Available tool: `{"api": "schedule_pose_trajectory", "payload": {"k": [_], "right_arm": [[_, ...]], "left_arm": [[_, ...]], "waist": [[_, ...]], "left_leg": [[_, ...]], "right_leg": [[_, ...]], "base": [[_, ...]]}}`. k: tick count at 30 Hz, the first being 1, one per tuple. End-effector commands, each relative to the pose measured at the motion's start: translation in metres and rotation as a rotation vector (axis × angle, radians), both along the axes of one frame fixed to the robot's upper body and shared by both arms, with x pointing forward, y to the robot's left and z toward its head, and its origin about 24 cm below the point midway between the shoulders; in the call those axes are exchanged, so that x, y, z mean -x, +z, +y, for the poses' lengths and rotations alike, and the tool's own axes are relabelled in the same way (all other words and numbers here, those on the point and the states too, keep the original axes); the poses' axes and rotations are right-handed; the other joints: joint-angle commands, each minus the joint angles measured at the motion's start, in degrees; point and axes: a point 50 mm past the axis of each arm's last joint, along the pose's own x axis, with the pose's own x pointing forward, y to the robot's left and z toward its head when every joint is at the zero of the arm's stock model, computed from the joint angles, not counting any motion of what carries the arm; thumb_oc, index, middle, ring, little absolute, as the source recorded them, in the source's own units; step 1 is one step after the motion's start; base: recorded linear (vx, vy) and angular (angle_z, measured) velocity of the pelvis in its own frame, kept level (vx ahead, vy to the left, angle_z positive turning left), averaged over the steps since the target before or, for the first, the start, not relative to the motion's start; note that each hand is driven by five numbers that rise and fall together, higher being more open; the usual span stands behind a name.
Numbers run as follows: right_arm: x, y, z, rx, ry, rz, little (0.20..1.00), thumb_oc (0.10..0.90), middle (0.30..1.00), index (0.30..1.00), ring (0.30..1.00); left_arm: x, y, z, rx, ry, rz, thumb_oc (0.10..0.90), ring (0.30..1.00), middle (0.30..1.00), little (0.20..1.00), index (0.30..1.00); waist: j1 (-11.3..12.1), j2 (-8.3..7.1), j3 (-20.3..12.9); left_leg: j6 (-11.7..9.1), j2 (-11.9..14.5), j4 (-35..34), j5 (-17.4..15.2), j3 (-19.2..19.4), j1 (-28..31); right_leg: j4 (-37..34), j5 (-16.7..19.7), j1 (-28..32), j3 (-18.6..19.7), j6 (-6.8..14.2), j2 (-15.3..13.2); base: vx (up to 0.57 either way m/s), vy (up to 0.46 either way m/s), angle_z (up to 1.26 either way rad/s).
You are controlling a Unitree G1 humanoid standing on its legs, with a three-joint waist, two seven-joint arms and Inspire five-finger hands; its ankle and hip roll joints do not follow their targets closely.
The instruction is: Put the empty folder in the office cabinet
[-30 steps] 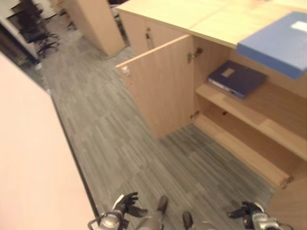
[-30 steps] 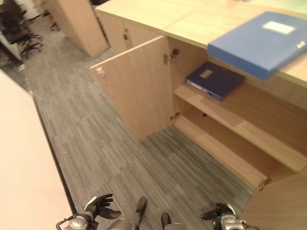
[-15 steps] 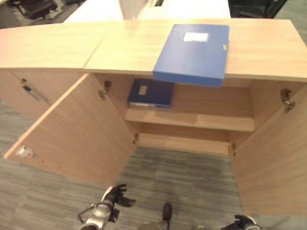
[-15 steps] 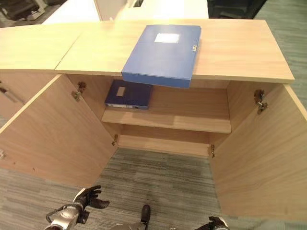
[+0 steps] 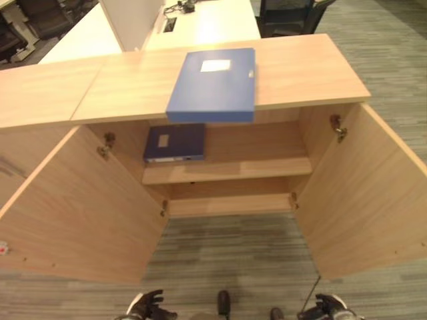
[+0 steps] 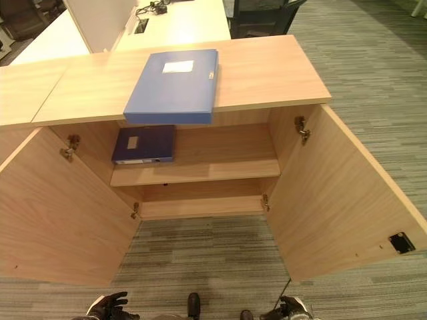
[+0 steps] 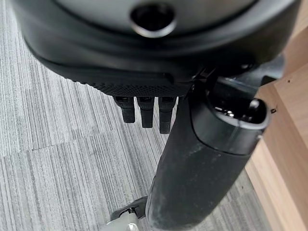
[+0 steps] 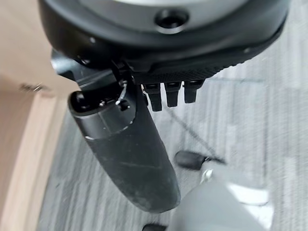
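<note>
The whole scene is shifted against the earlier frames because the camera has turned; the cabinet (image 6: 200, 167) is now faced squarely, and nothing on it is seen to have moved. Both robot hands are kept low over the carpet, as before.

The blue folder (image 6: 173, 85) is laid flat on the cabinet top (image 6: 267, 67), left of the middle, with its near end slightly overhanging the front edge. A white label is seen near its far end. It is touched by neither robot hand.

A second, darker blue folder (image 6: 144, 145) is laid flat on the upper shelf (image 6: 220, 163), at the left end, just beside the left inner wall. The rest of that shelf is bare wood.

The left door (image 6: 60, 213) and the right door (image 6: 333, 193) are both swung fully open toward the camera. The lower compartment is seen beneath the shelf.

The left robot hand (image 6: 110, 308) is held at the bottom edge, well apart from the cabinet, fingers loosely spread, holding nothing. The right robot hand (image 6: 288, 309) is held at the bottom edge too, fingers relaxed, nothing gripped.

Grey striped carpet (image 6: 207, 260) is seen in front of the cabinet. A white desk (image 6: 167, 20) is seen behind the cabinet.
</note>
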Motion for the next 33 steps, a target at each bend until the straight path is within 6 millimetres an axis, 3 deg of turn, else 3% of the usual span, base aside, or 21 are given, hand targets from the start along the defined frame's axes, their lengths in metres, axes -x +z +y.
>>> {"api": "schedule_pose_trajectory", "payload": {"k": [1, 9, 12, 13, 14, 16, 17, 18, 22, 25, 26, 27, 30, 33], "right_arm": [[-0.016, 0.008, -0.01, 0.051, 0.058, -0.025, 0.9, 0.8, 0.9, 0.9, 0.9], [-0.009, 0.005, -0.008, 0.052, 0.08, 0.008, 0.9, 0.8, 0.9, 0.9, 0.9], [-0.013, 0.006, -0.005, 0.046, 0.089, -0.007, 0.9, 0.8, 0.9, 0.9, 0.9], [-0.017, 0.007, -0.004, 0.046, 0.1, -0.019, 0.9, 0.8, 0.9, 0.9, 0.9], [-0.026, 0.01, -0.003, 0.051, 0.119, -0.039, 0.9, 0.8, 0.9, 0.9, 0.9], [-0.026, 0.009, -0.002, 0.048, 0.104, -0.047, 0.9, 0.8, 0.9, 0.9, 0.9], [-0.022, 0.008, -0.002, 0.048, 0.099, -0.037, 0.9, 0.8, 0.9, 0.9, 0.9], [-0.021, 0.008, -0.002, 0.048, 0.099, -0.036, 0.9, 0.8, 0.9, 0.9, 0.9], [-0.018, 0.006, -0.001, 0.05, 0.097, -0.018, 0.9, 0.8, 0.9, 0.9, 0.9], [-0.015, 0.005, -0.002, 0.054, 0.1, -0.004, 0.9, 0.8, 0.9, 0.9, 0.9], [-0.001, 0.0, -0.001, 0.051, 0.098, 0.03, 0.9, 0.8, 0.9, 0.9, 0.9], [-0.001, 0.0, -0.001, 0.051, 0.098, 0.031, 0.9, 0.8, 0.9, 0.9, 0.9], [0.005, -0.001, -0.002, 0.056, 0.118, 0.056, 0.9, 0.8, 0.9, 0.9, 0.9], [0.006, -0.002, 0.001, 0.051, 0.142, 0.064, 0.9, 0.8, 0.9, 0.9, 0.9]], "left_arm": [[-0.038, 0.012, 0.004, -0.057, -0.024, -0.093, 0.8, 0.9, 0.9, 0.9, 0.9], [-0.036, 0.008, -0.003, -0.062, -0.061, -0.065, 0.8, 0.9, 0.9, 0.9, 0.9], [-0.039, 0.009, -0.004, -0.065, -0.077, -0.066, 0.8, 0.9, 0.9, 0.9, 0.9], [-0.041, 0.009, -0.003, -0.073, -0.082, -0.067, 0.8, 0.9, 0.9, 0.9, 0.9], [-0.046, 0.012, -0.002, -0.082, -0.086, -0.084, 0.8, 0.9, 0.9, 0.9, 0.9], [-0.04, 0.011, 0.004, -0.095, -0.063, -0.062, 0.8, 0.9, 0.9, 0.9, 0.9], [-0.034, 0.011, 0.012, -0.113, -0.04, -0.042, 0.8, 0.9, 0.9, 0.9, 0.9], [-0.034, 0.011, 0.012, -0.112, -0.04, -0.042, 0.8, 0.9, 0.9, 0.9, 0.9], [-0.03, 0.009, 0.014, -0.122, -0.026, -0.025, 0.8, 0.9, 0.9, 0.9, 0.9], [-0.028, 0.008, 0.013, -0.119, -0.02, -0.018, 0.8, 0.9, 0.9, 0.9, 0.9], [-0.024, 0.005, 0.008, -0.108, -0.034, -0.006, 0.8, 0.9, 0.9, 0.9, 0.9], [-0.024, 0.005, 0.008, -0.108, -0.034, -0.006, 0.8, 0.9, 0.9, 0.9, 0.9], [-0.026, 0.001, -0.006, -0.086, -0.074, -0.005, 0.8, 0.9, 0.9, 0.9, 0.9], [-0.032, -0.001, -0.023, -0.062, -0.137, -0.012, 0.8, 0.9, 0.9, 0.9, 0.9]], "waist": [[0.4, 0.49, -0.5], [0.9, -0.98, -1.6], [0.6, -0.82, -1.1], [-0.1, -0.48, 0.1], [-0.9, 0.12, 2.2], [-1.1, 1.42, 3.0], [-1.7, 0.25, 3.0], [-1.8, 0.34, 3.2], [-3.4, -1.41, 3.4], [-4.1, -1.56, 3.7], [-4.4, -1.95, 2.7], [-4.5, -1.91, 2.8], [-5.1, -0.72, 1.3], [-5.3, 0.8, 0.3]], "left_leg": [[-2.1, 0.1, 0.3, -8.0, -0.2, 2.8], [-1.5, -0.4, 0.3, -9.1, 0.0, 3.1], [-0.8, -0.3, 0.3, -9.3, -0.5, 3.1], [-0.5, -0.2, 0.3, -9.3, -1.7, 3.8], [0.2, 0.5, 0.3, -9.0, -1.9, 4.7], [0.4, 1.6, 0.3, -10.0, -2.3, 6.8], [0.5, 0.5, 0.3, -10.9, -3.5, 8.7], [0.4, 0.6, 0.3, -11.1, -3.6, 8.9], [0.7, -1.7, 0.3, -13.1, -7.5, 10.9], [0.8, -2.4, 0.3, -13.6, -8.6, 11.7], [0.9, -3.9, 0.3, -14.7, -10.7, 12.7], [0.9, -3.9, 0.3, -14.7, -10.7, 12.7], [0.3, -3.1, 0.3, -15.5, -12.4, 13.7], [-1.1, -1.0, 0.3, -15.6, -12.6, 15.0]], "right_leg": [[4.0, -4.7, 0.0, 3.0, 0.5, 0.2], [3.2, -4.5, 1.7, 3.5, 1.6, -0.7], [12.1, -4.6, -2.0, 4.6, 2.6, 0.1], [19.1, -2.0, -5.9, 5.5, 4.0, 1.3], [27.4, 3.1, -10.5, 5.5, 5.3, 2.1], [32.2, 1.3, -16.1, 2.5, 4.6, 3.1], [22.3, -0.9, -17.0, 0.5, 2.2, 5.1], [22.2, -1.0, -16.7, 0.4, 2.1, 5.2], [7.7, 3.7, -20.3, 3.7, 1.3, 8.6], [5.7, 5.0, -22.0, 3.7, 1.9, 9.1], [4.2, 5.7, -19.5, 6.4, 0.2, 8.5], [4.2, 5.7, -19.4, 6.4, 0.2, 8.5], [4.8, 7.1, -18.9, 6.0, -0.7, 8.0], [5.4, 4.8, -17.0, 3.0, -2.3, 8.5]], "base": [[0.02, -0.025, -0.15], [0.02, 0.011, -0.09], [-0.05, 0.045, -0.03], [-0.08, 0.078, -0.08], [-0.04, 0.074, 0.27], [0.19, 0.059, 0.41], [0.3, 0.018, 0.11], [0.29, -0.029, -0.02], [0.21, -0.023, 0.18], [0.18, -0.011, 0.37], [0.15, -0.006, 0.44], [0.24, -0.038, 0.53], [0.25, -0.122, 0.68], [0.22, -0.161, 0.33]]}}
